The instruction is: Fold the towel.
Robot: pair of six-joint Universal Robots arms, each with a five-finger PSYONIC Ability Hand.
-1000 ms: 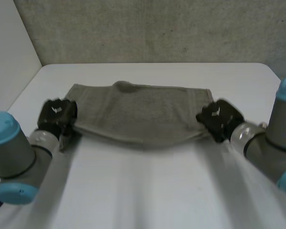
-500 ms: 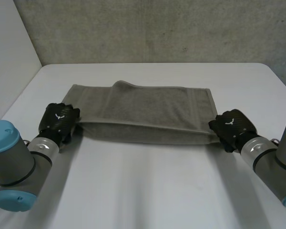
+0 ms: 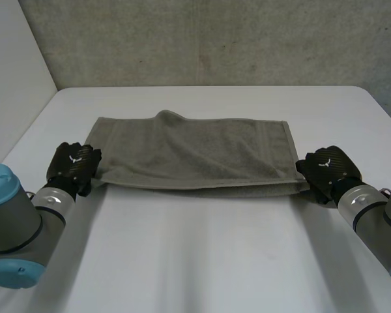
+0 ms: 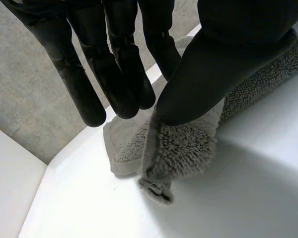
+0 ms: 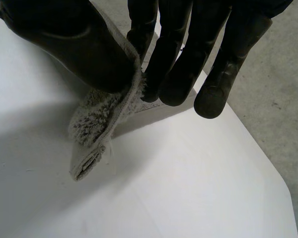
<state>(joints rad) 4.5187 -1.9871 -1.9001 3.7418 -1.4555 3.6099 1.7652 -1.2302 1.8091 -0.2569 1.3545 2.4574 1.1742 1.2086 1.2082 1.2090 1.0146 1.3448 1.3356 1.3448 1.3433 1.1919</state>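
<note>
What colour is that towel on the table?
The towel is a plain greyish olive with no pattern. The head view shows it best.

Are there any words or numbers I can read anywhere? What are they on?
No words or numbers can be read anywhere.
On the left hand: a small white mark on its back, a shape, not letters.
On the right hand: the same white mark.
On the towel: no readable label.

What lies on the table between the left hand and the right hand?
The folded towel spans that stretch in the head view; the left hand pinches one near corner, the right hand the other.
</note>
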